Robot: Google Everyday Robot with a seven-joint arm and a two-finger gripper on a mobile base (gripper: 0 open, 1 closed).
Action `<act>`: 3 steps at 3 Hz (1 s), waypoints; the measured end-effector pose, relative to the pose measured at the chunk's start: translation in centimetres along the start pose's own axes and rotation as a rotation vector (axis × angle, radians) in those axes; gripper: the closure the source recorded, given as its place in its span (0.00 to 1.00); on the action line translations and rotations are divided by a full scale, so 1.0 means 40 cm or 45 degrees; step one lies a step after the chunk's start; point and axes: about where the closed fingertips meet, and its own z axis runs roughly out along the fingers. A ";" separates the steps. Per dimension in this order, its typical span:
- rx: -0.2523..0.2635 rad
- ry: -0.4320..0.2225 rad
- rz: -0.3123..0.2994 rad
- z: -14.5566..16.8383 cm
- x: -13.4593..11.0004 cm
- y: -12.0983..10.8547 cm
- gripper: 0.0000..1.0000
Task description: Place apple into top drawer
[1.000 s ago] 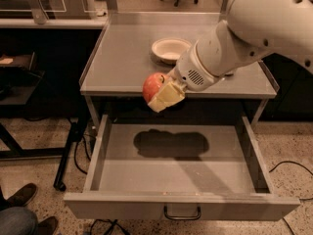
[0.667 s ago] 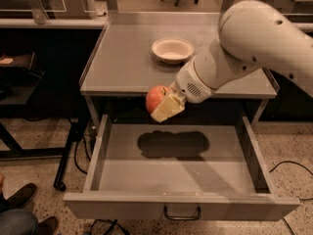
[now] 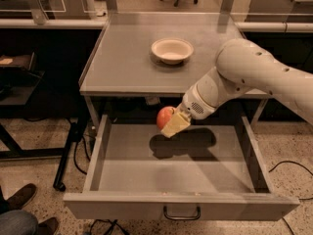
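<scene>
The apple [image 3: 164,116] is small, round and red-orange. My gripper [image 3: 172,124] is shut on it, with yellowish fingers [image 3: 176,125] against its right side. It hangs just below the tabletop's front edge, over the back part of the open top drawer [image 3: 181,207]. The drawer is wide, shallow and grey, pulled fully out, with a dark curved handle [image 3: 181,213] at the middle of its front panel. The arm's shadow lies on the drawer floor under the apple.
A cream bowl [image 3: 171,50] stands on the grey tabletop [image 3: 122,62] behind the gripper. My white arm [image 3: 254,75] comes in from the right above the drawer. A person's shoes [image 3: 19,214] are at the bottom left. Cables lie on the floor.
My gripper has carried the apple downward and a little to the right, from level with the tabletop edge to below it, over the drawer's back part.
</scene>
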 end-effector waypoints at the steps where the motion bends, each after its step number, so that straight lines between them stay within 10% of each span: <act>1: -0.002 0.003 0.007 0.004 0.002 0.010 1.00; 3: -0.077 -0.040 0.203 0.121 0.121 0.060 1.00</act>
